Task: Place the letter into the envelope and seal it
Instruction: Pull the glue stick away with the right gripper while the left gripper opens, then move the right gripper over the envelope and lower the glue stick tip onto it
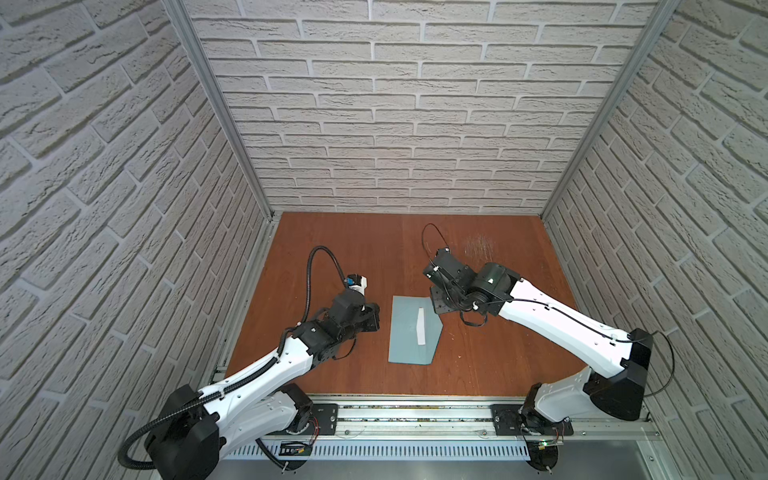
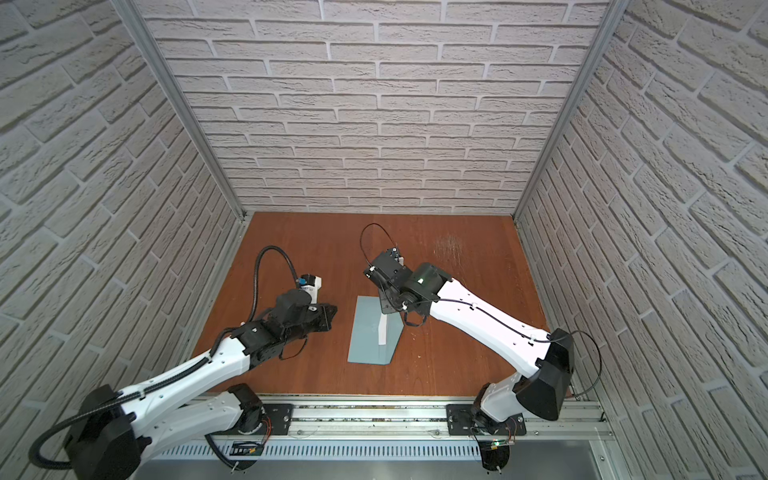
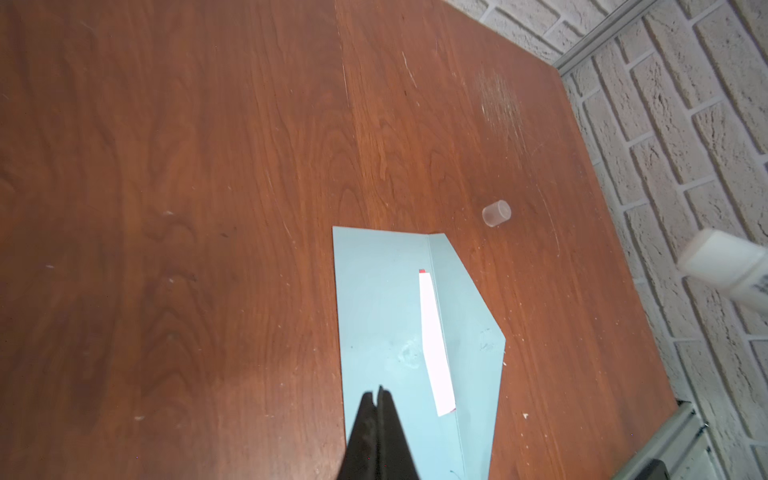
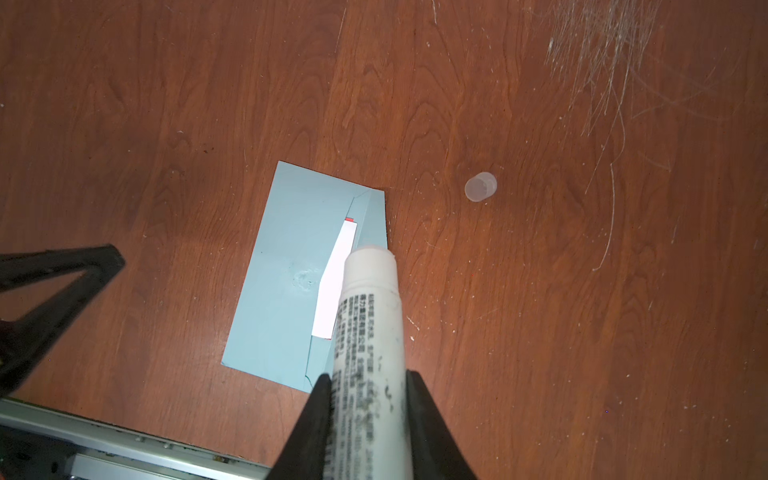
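Observation:
The light blue envelope (image 1: 409, 332) (image 2: 368, 334) lies flat mid-table with its flap (image 3: 465, 316) folded open. The letter (image 1: 420, 328) (image 3: 434, 345) is tucked inside it. Only a white strip with red ends shows along the fold (image 4: 334, 286). My left gripper (image 3: 377, 392) is shut and empty, its tips over the envelope's near-left edge; in both top views it hangs just left of the envelope (image 1: 372, 319). My right gripper (image 4: 368, 380) is shut on a white glue stick (image 4: 370, 316), whose uncapped tip hovers over the flap.
A small clear cap (image 3: 496, 213) (image 4: 481, 186) lies on the wood beyond the envelope's far corner. A scratched patch (image 1: 480, 245) marks the table at the back right. Brick walls enclose three sides, and a metal rail (image 1: 415, 415) runs along the front.

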Motion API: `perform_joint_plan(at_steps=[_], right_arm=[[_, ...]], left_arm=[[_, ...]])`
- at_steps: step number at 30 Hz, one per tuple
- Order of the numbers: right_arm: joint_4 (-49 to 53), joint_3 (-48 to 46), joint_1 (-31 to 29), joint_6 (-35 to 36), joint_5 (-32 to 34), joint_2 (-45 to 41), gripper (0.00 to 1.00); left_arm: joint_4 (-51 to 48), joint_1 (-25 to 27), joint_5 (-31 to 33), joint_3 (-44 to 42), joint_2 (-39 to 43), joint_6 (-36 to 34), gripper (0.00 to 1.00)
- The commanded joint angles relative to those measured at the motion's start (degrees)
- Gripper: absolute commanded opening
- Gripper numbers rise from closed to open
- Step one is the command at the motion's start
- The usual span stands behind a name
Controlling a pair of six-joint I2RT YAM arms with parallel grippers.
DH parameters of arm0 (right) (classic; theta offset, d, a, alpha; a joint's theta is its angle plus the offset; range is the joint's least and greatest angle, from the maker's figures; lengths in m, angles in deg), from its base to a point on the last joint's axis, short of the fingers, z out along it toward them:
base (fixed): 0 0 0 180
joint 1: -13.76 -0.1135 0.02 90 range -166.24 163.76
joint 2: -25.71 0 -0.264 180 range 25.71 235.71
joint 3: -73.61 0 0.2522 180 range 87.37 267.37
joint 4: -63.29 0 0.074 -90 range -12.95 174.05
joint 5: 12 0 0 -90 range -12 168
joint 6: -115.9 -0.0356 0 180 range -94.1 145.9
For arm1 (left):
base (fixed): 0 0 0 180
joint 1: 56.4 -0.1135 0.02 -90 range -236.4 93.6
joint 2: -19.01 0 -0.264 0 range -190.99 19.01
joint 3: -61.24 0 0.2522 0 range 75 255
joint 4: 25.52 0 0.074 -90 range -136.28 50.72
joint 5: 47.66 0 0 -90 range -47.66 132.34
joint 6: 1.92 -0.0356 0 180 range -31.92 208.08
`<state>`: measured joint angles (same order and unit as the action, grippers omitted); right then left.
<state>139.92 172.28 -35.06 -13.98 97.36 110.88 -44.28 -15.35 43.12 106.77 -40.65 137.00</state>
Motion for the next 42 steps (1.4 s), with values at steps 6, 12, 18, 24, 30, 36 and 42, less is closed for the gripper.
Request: perform_joint_plan(at_steps=[6, 12, 18, 24, 30, 36, 42], right_arm=[[2.4, 2.4, 1.6, -6.2, -11.3, 7.4, 0.05], [0.4, 2.8, 2.9, -6.9, -18.9, 11.7, 0.05], [1.4, 5.8, 3.3, -6.5, -24.4, 16.8, 0.05], [2.0, 8.1, 3.3, -6.7, -26.9, 20.1, 0.05], [3.4, 10.2, 3.9, -6.7, -29.3, 23.0, 0.05], [5.6, 12.1, 4.3, -5.9, -30.3, 25.5, 0.05], [9.0, 14.0, 5.4, -5.2, -29.7, 27.3, 0.05]], left_arm=[[22.3, -0.7, -13.7, -3.5, -13.3, 7.2, 0.0], [30.0, -0.8, -19.3, -5.6, -21.3, 11.0, 0.0], [28.0, -0.7, -20.5, -6.5, -23.2, 10.3, 0.0], [28.0, -0.8, -21.4, -7.5, -25.2, 10.0, 0.0], [30.3, -0.8, -22.9, -7.5, -29.7, 10.6, 0.0], [30.6, -0.8, -24.2, -7.3, -32.4, 10.4, 0.0], [26.9, -0.8, -23.6, -7.3, -32.1, 9.3, 0.0]])
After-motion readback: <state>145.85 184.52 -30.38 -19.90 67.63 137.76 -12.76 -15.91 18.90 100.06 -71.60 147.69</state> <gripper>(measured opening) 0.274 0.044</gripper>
